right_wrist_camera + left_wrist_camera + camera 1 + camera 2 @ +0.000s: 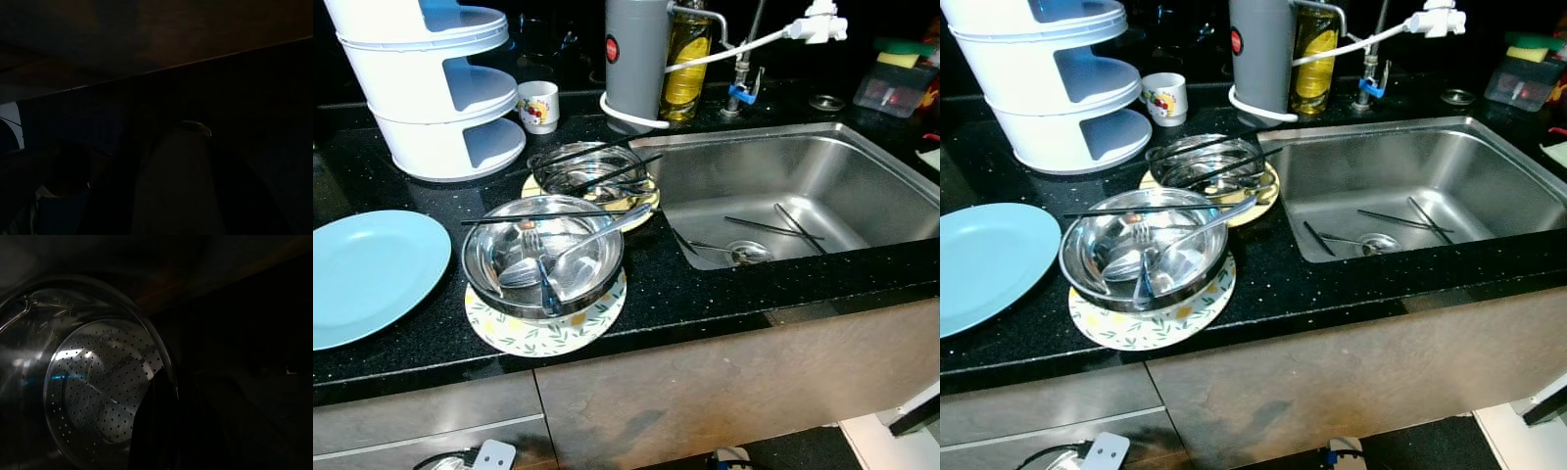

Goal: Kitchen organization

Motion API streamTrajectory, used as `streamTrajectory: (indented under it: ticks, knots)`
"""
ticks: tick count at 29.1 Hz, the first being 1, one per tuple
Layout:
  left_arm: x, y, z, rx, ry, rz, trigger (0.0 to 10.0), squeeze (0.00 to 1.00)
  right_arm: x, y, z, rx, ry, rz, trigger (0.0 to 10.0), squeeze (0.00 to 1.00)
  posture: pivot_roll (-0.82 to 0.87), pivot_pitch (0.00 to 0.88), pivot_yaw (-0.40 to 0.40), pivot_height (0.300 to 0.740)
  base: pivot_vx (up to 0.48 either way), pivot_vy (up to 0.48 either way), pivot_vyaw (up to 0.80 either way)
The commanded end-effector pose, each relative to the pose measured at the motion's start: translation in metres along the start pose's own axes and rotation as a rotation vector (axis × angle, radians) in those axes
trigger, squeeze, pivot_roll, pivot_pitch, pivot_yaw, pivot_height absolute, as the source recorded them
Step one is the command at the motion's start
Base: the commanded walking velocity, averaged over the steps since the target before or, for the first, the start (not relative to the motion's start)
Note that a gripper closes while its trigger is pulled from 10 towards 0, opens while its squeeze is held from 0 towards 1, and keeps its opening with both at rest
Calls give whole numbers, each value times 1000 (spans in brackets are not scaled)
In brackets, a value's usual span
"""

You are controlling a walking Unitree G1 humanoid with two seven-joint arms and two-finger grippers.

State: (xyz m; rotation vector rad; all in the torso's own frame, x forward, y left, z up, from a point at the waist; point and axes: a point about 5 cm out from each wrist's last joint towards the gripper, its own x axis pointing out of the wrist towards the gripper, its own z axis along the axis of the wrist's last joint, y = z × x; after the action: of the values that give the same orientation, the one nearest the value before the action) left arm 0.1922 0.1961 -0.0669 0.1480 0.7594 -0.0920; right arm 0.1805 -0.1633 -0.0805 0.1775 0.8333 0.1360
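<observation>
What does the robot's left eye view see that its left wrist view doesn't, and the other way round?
Left eye view: a black stone counter with a round steel bowl of cutlery on a flowered plate, a pale blue plate, a white three-tier rack, and a steel sink with black chopsticks in it. Left wrist view: very dark, a round perforated steel strainer close up. Shared: shiny steel kitchenware; whether any piece matches, I cannot tell.
</observation>
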Motion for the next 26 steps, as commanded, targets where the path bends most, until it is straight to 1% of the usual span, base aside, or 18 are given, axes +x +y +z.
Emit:
streamTrajectory:
  ticks: [1,23,24,26]
  knots:
    - [-1,-3,-3,-6,3,-9,10000,0,-3,-2,-12,3,50,-8,10000,0,-48,186,-12,740,0,-255,0]
    - [1,-2,3,-38,-28,8,10000,0,-2,-2,-8,-15,37,2,10000,0,-56,179,-16,740,0,-261,0]
    - [2,-2,5,-54,-35,11,10000,0,-2,-2,-8,-18,36,4,10000,0,-56,180,-17,740,0,-270,0]
    - [2,-2,5,-59,-36,12,10000,0,-2,-2,-8,-19,36,4,10000,0,-56,178,-18,740,0,-266,0]
